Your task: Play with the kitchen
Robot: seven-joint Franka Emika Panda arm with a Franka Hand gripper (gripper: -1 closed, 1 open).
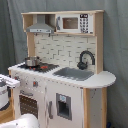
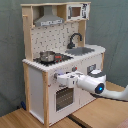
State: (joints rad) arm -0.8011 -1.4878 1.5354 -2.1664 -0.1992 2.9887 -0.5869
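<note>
Presently white arm's pincer (image 2: 60,80) held at tall white/light-wood toy kitchen (image 2: 37,90) front, prob. for knobs; pincer state not discernible.

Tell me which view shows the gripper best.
The second exterior view: the gripper reaches toward the kitchen front near the knobs. In the first exterior view it sits partly cut off at the left edge.

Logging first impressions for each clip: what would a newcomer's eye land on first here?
The tall white and light-wood toy kitchen fills both exterior views, with a grey hood and small microwave up top. A metal pot sits on the stovetop, beside the sink with its black faucet. In the second exterior view, the white robot arm reaches across the kitchen's front, its gripper near the knobs above the oven door.
</note>
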